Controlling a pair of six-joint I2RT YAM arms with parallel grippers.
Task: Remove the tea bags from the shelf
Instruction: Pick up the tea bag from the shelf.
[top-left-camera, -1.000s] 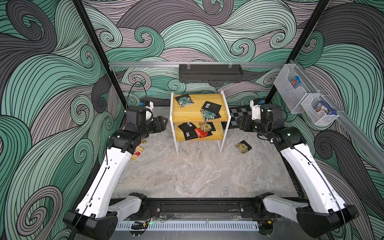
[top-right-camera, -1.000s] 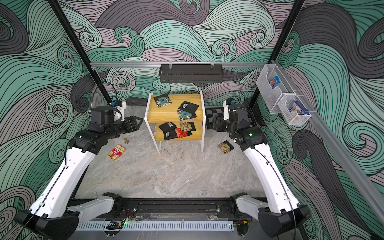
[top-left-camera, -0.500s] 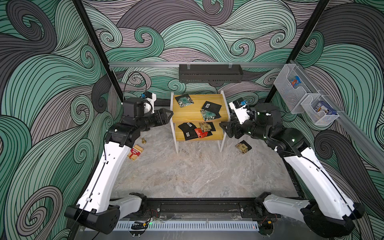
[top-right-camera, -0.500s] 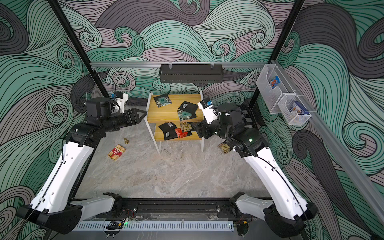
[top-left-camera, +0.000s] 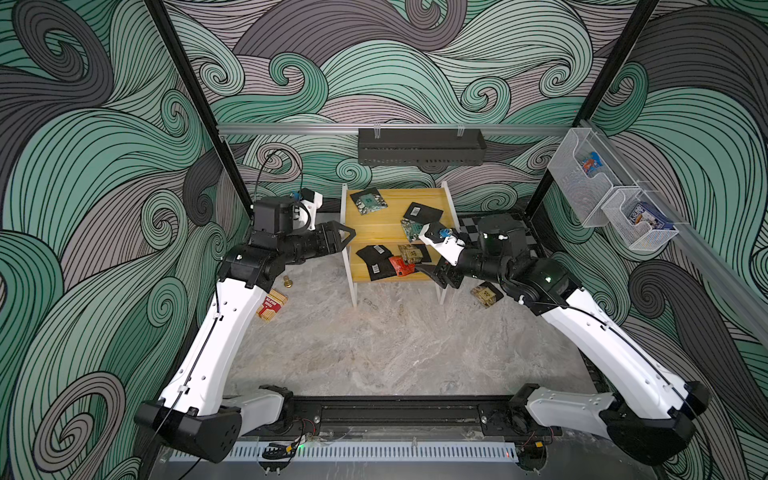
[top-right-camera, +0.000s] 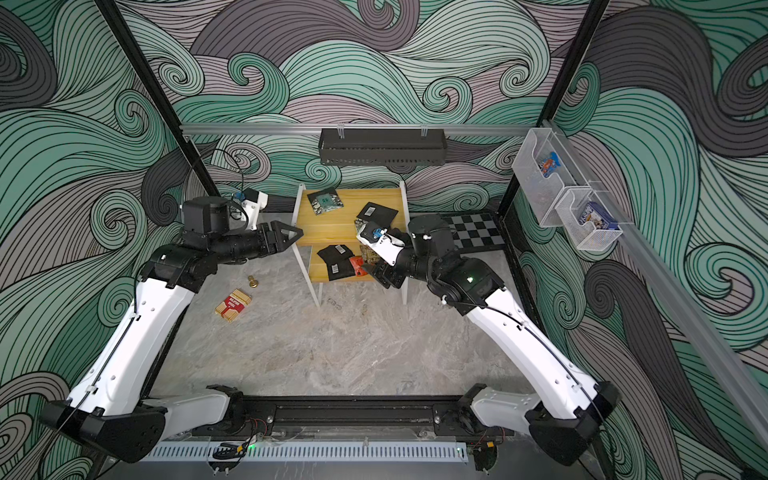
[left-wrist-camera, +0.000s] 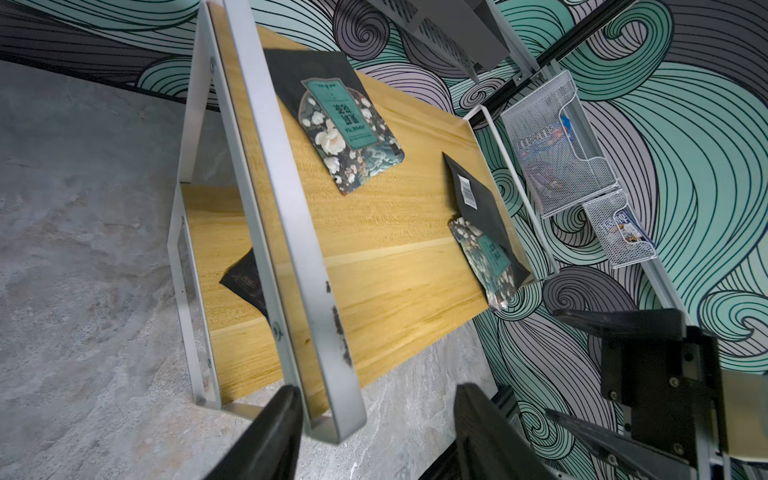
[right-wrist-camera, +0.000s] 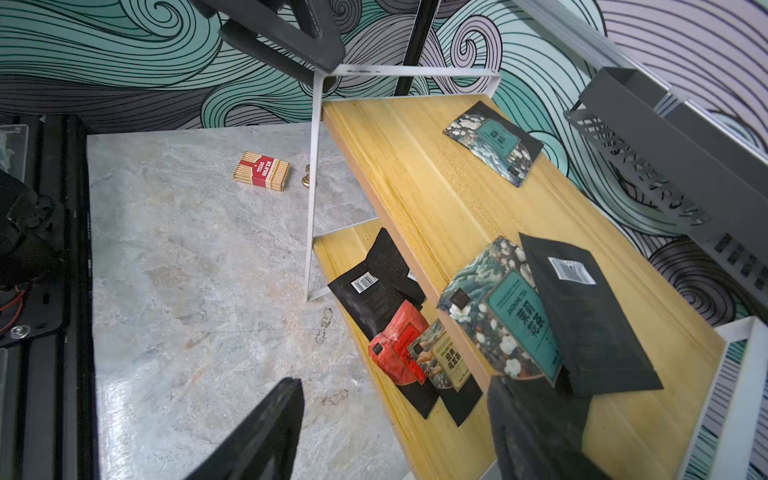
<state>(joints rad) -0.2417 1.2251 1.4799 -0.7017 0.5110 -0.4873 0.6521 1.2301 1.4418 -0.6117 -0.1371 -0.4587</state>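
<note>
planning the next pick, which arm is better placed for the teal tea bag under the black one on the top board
Right, probably. The right end effector is open, close beside that teal tea bag at its end of the shelf. The left end effector is open at the far end.

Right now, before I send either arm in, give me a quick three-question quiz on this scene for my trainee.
1. True or false: the left gripper and the right gripper both stand open.
2. What lies overlapping the jasmine tea bag on the shelf's top board? A, a red tea bag; B, a black barcoded tea bag; C, the striped box.
3. How many tea bags lie on the table, off the shelf?
Key: 1 true; 2 B; 3 one, a tan tea bag by the right arm.
</note>
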